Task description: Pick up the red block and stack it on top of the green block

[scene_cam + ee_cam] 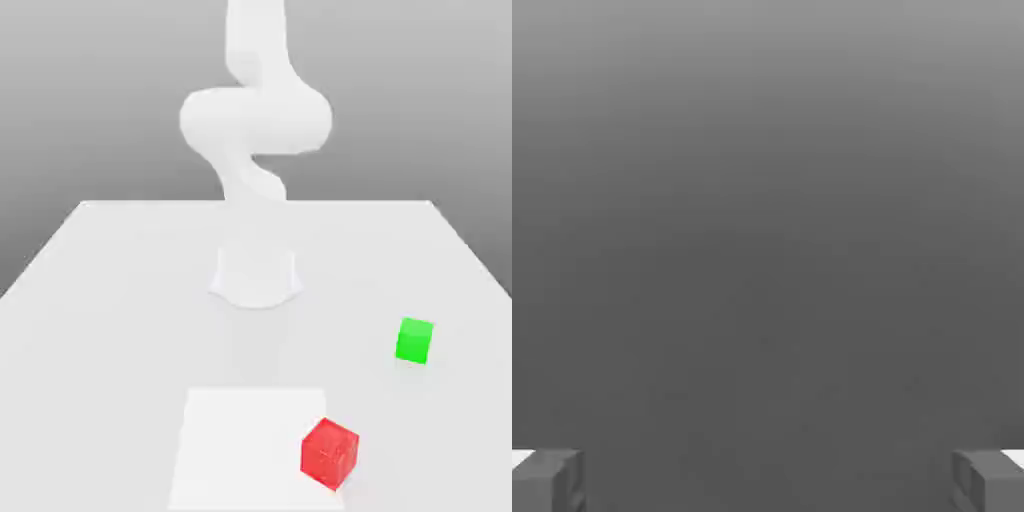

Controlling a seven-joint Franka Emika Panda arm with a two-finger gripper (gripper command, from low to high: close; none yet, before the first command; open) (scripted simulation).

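Note:
The red block (329, 453) rests on the white table near its front edge, toward the exterior view's right, turned slightly so a corner faces forward. The green block (414, 340) sits farther back and more to the exterior view's right, well apart from the red one. My gripper (768, 480) is open in the hand view: the grey fingertips (552, 482) stand far apart with nothing between them, against a plain grey background. Neither block lies between the fingers.
The white arm (255, 125) rises from its round base (256, 275) at the middle of the table (110, 300). A brighter white square patch (240, 440) lies on the table in front of the base, with the red block at its right corner.

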